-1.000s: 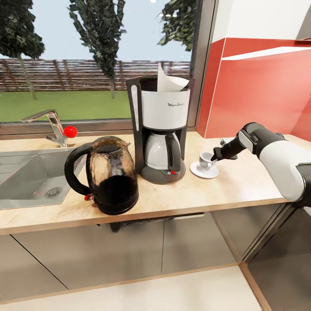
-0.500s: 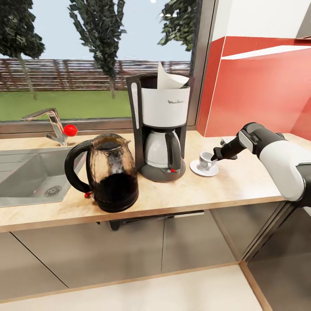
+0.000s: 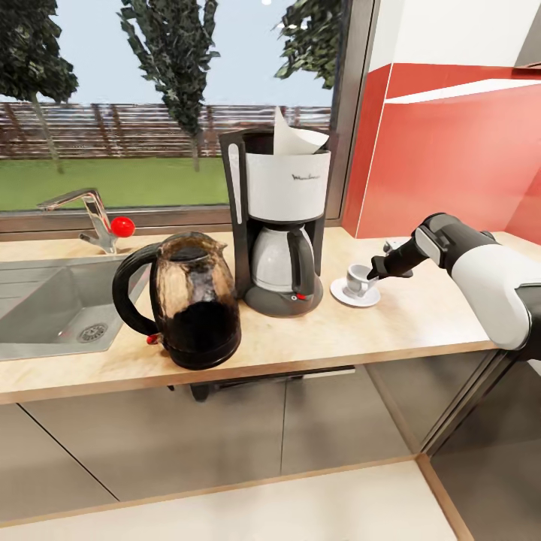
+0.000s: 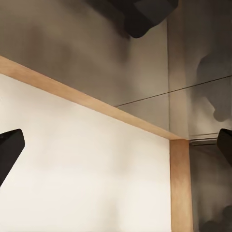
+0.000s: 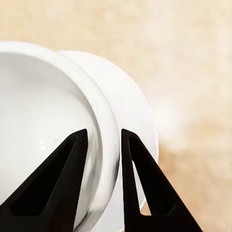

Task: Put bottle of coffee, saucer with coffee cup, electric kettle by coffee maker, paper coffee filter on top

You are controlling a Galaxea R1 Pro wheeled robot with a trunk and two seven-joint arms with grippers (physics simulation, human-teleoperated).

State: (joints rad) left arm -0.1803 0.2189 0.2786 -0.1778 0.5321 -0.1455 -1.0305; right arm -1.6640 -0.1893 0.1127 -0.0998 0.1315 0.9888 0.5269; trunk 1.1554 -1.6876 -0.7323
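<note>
Two black fingers (image 5: pixel 79 159) of the right gripper (image 3: pixel 371 275) are pinching the cup (image 3: pixel 358 279) rim, one inside and one outside, so it's sitting centered on the saucer (image 3: pixel 355 297), tabletop (image 3: pixel 391 323) underneath, just beside the coffee maker (image 3: pixel 279 218). Left fingers (image 4: pixel 7 150) are hanging spread wide, holding nothing.

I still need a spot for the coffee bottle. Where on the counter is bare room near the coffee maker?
Bare counter lies right of the saucer, and in front of the coffee maker. Its left is crowded by the kettle; the right gripper occupies the cup.
</note>
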